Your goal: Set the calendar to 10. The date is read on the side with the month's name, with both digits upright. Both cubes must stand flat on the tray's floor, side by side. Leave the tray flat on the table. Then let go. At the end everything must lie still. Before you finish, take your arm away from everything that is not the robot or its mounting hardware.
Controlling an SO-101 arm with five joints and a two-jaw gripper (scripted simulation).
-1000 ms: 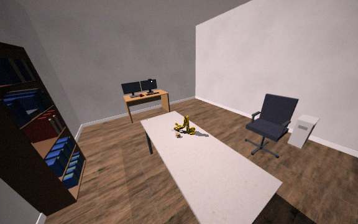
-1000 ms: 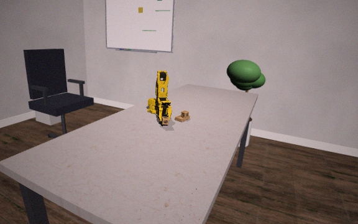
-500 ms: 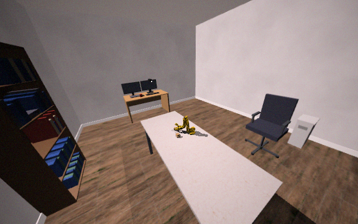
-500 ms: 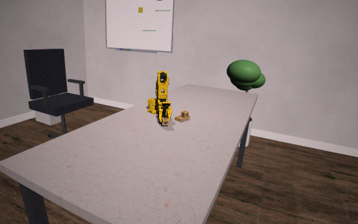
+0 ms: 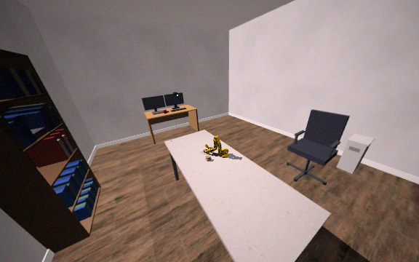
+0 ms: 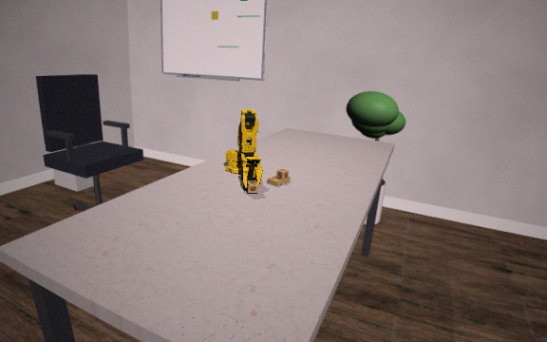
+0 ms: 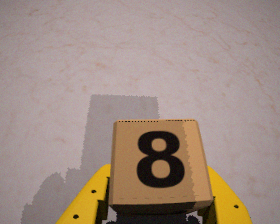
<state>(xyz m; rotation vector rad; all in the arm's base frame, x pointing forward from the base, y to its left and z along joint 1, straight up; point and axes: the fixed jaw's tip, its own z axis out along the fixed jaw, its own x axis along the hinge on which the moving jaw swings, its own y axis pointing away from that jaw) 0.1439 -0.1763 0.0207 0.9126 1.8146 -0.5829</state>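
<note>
My gripper [image 6: 252, 182] [image 7: 161, 200] is shut on a light wooden cube [image 6: 253, 187] [image 7: 158, 165]. In the wrist view the cube shows a black 8, nearly upright; the exterior view shows another dark digit on its other face, too small to read surely. The cube is held low over the table, its shadow beside it. The wooden tray [image 6: 273, 182] lies on the table to the right of the gripper in the exterior view. A second cube [image 6: 283, 174] is in the tray, with a digit like 5 facing that camera. The month's name cannot be read.
The pale table [image 5: 238, 189] [image 6: 183, 247] carries the arm's yellow base [image 5: 224, 153] [image 6: 232, 161], behind the gripper in the exterior view. The tray stands close beside the held cube. An office chair [image 5: 318, 142] and a desk [image 5: 171, 114] are away from the table.
</note>
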